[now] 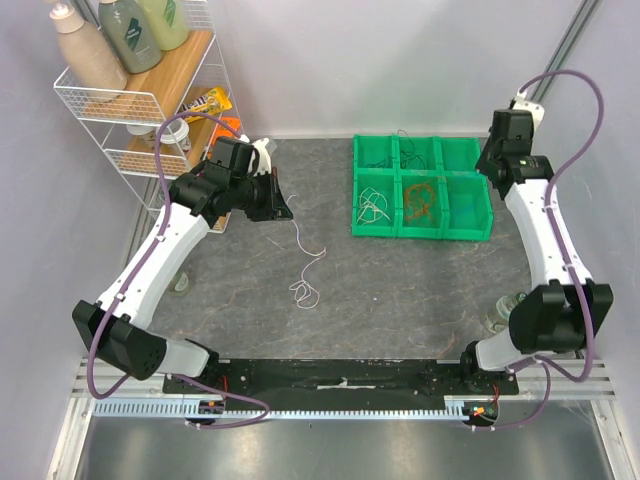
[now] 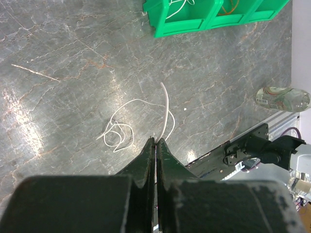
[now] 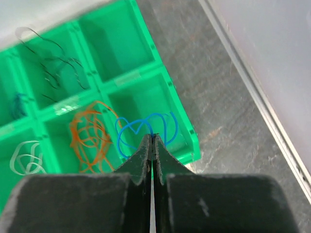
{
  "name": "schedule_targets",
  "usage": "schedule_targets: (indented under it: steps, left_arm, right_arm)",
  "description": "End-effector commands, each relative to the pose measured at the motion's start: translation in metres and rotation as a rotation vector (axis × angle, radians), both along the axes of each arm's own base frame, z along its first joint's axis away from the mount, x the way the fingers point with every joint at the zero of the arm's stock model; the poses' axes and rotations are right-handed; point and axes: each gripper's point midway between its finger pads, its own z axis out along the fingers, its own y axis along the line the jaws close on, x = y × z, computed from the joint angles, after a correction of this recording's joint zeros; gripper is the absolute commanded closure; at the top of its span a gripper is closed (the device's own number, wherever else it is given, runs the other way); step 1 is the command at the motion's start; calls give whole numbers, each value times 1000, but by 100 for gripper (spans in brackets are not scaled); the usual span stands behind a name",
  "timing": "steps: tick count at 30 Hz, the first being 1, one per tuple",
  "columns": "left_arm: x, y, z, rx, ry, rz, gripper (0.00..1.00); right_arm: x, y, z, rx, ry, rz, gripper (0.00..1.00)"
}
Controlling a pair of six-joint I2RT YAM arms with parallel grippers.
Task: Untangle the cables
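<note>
Left fingers (image 2: 146, 165) closed on one white cable (image 2: 167, 109), right fingers (image 3: 141, 160) on one blue cable (image 3: 141, 128)

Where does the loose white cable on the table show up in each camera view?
Top external: white cable at table centre, hanging from the left gripper.
Left wrist: mid-picture, running out from the shut fingertips.
Right wrist: not in it.
Shared landmark: green bin.

I can't read any text on my feeds. The bottles (image 1: 130, 35) on the wire rack (image 1: 100, 100) carry labels, possibly printed, but too small; the plastic bottle (image 2: 282, 98) has a blurred label.
</note>
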Motion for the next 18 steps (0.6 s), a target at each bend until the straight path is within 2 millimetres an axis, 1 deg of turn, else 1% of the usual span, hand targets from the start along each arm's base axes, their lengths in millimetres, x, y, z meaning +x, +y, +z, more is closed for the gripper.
schedule_targets:
  steps: [1, 5, 8, 10, 11, 12, 13, 15, 16, 17, 18]
  left_arm:
    - [1, -3, 19, -25, -67, -38, 98]
    - [2, -3, 20, -24, -76, -38, 98]
    - [1, -3, 22, -28, -81, -39, 98]
    - [0, -3, 22, -29, -82, -40, 98]
    - [-1, -3, 23, -31, -85, -41, 98]
    - [-1, -3, 23, -31, -83, -41, 98]
    - [-2, -3, 22, -32, -80, -41, 98]
    - [-3, -3, 21, -39, -74, -41, 98]
    - [-4, -4, 21, -42, -67, -41, 98]
    - [-5, -5, 20, -46, -60, -41, 98]
    - [-5, -6, 20, -55, -52, -42, 98]
  right_arm:
    - [5, -17, -37, 49, 57, -54, 100]
    - [11, -22, -63, 83, 121, -62, 100]
    - [14, -14, -80, 115, 191, -21, 100]
    - [12, -12, -89, 126, 224, -22, 100]
    - [9, -12, -93, 125, 241, -25, 97]
    - [7, -12, -96, 126, 251, -19, 93]
    - [6, -11, -96, 121, 252, -7, 86]
    - [6, -6, -99, 120, 271, 41, 69]
    - [6, -4, -100, 119, 283, 61, 58]
    - [7, -3, -100, 123, 292, 72, 49]
    - [6, -1, -102, 126, 307, 80, 43]
